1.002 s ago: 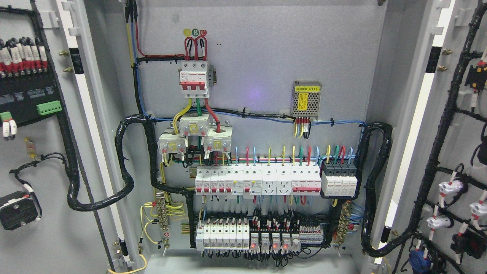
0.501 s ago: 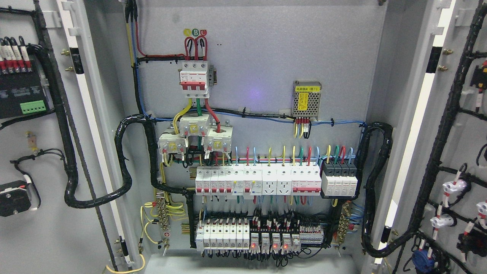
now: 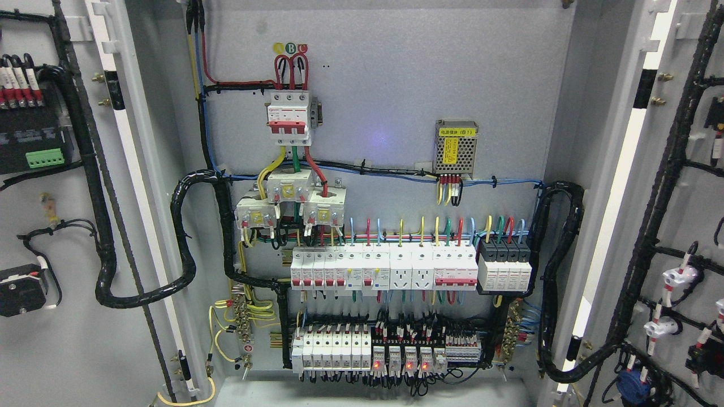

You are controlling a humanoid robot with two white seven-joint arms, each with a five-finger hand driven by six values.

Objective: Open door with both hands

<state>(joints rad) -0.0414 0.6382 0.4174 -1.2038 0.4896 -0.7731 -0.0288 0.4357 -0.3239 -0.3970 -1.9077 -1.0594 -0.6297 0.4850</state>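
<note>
Both grey cabinet doors stand swung wide. The left door point(image 3: 62, 350) fills the picture's left edge, its inner face carrying black modules and a green terminal block point(image 3: 40, 159). The right door point(image 3: 693, 203) fills the right edge, with black cable bundles and white lamp backs on its inner face. Between them the cabinet's back panel point(image 3: 396, 79) is fully exposed. Neither of my hands nor arms shows in the head view.
A red-and-white main breaker point(image 3: 289, 117) sits high on the panel, a small metal power supply point(image 3: 455, 148) to its right. Rows of white breakers point(image 3: 384, 270) and relays with red lights point(image 3: 399, 359) fill the lower panel. Black corrugated conduits point(image 3: 186, 237) loop to each door.
Both doors have swung further outward: the fittings on the left door slid left, those on the right door slid right toward the frame edges.
</note>
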